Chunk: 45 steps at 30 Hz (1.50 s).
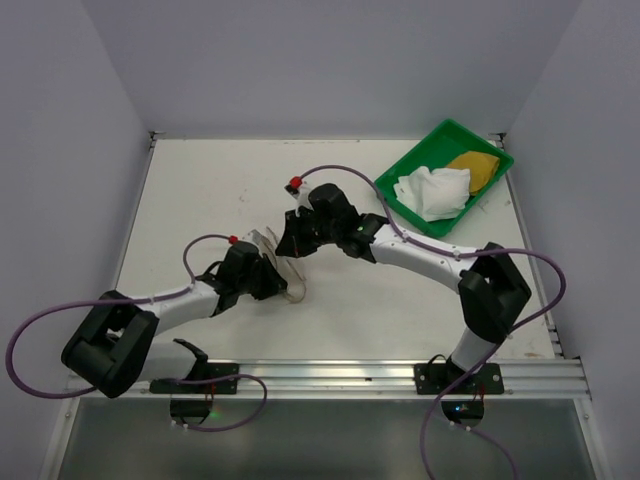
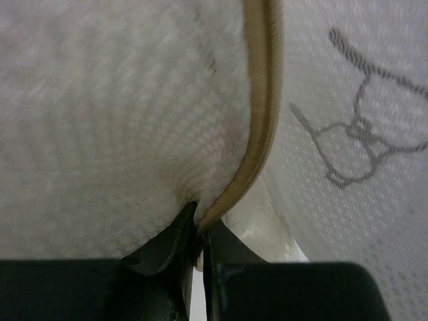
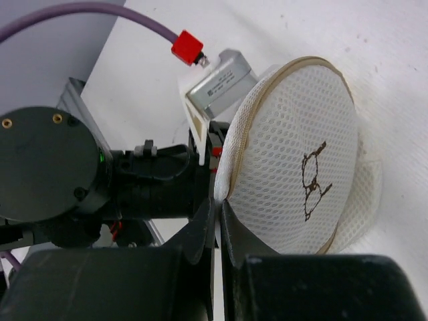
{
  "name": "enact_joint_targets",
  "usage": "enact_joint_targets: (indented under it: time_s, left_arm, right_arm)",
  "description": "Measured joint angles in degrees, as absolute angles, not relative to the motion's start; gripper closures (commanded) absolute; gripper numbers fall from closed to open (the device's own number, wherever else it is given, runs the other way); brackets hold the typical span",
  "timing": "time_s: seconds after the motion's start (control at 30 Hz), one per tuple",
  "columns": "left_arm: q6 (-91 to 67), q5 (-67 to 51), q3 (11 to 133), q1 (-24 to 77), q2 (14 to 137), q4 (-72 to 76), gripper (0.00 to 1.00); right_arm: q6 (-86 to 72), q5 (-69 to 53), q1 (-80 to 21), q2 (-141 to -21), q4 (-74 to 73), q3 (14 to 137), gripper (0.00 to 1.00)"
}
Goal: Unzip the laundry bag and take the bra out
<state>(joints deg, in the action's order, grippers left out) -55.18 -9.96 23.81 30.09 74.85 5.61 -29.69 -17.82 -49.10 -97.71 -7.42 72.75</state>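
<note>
The laundry bag [image 1: 291, 284], a round whitish mesh case, is held up on edge between both grippers at the table's middle. My left gripper [image 2: 198, 224] is shut on the bag's tan piped rim [image 2: 257, 134], and mesh [image 2: 120, 120] fills that view. The small dark bra drawing [image 2: 361, 134] shows on the lid. My right gripper [image 3: 217, 204] is shut on the white zip edge of the bag [image 3: 294, 154], higher than the left one. A white cloth and a mustard-yellow cloth lie in the green tray [image 1: 410, 160] at the back right, apart from both grippers.
The left arm's wrist and camera housing [image 3: 134, 184] sit right behind the bag in the right wrist view. Purple cables loop over both arms. A metal rail [image 1: 330, 375] runs along the table's near edge, and grey walls close in the other sides.
</note>
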Motion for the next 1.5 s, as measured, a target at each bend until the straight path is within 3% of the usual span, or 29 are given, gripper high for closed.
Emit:
enact_joint_targets:
  time_s: [0.37, 0.67, 0.97, 1.23, 1.43, 1.5]
  left_arm:
    - [-58.0, -6.4, 15.3, 30.1, 62.8, 5.9, 0.66]
    - [-56.4, -6.9, 17.1, 30.1, 62.7, 7.0, 0.52]
    - [-55.9, -4.6, 20.8, 28.4, 55.5, 3.1, 0.53]
    - [-55.3, -4.1, 20.7, 23.2, 61.2, 1.3, 0.60]
    - [-54.7, -4.4, 20.7, 22.6, 62.9, 1.0, 0.59]
    - [-54.3, -4.4, 20.8, 22.5, 61.8, 0.4, 0.58]
  right_arm:
    - [-30.9, -25.3, -49.1, -105.5, 3.7, 71.2, 1.00]
    - [-27.3, -16.0, -47.6, -98.4, 0.7, 64.1, 1.00]
    - [-22.6, -9.5, -47.1, -96.5, -3.8, 64.1, 1.00]
    - [-22.5, -14.0, -47.2, -106.0, -6.4, 70.0, 0.99]
    - [-24.3, -15.9, -47.2, -113.5, -8.8, 73.2, 0.78]
    - [-24.9, -16.4, -47.2, -115.3, -10.2, 73.8, 0.65]
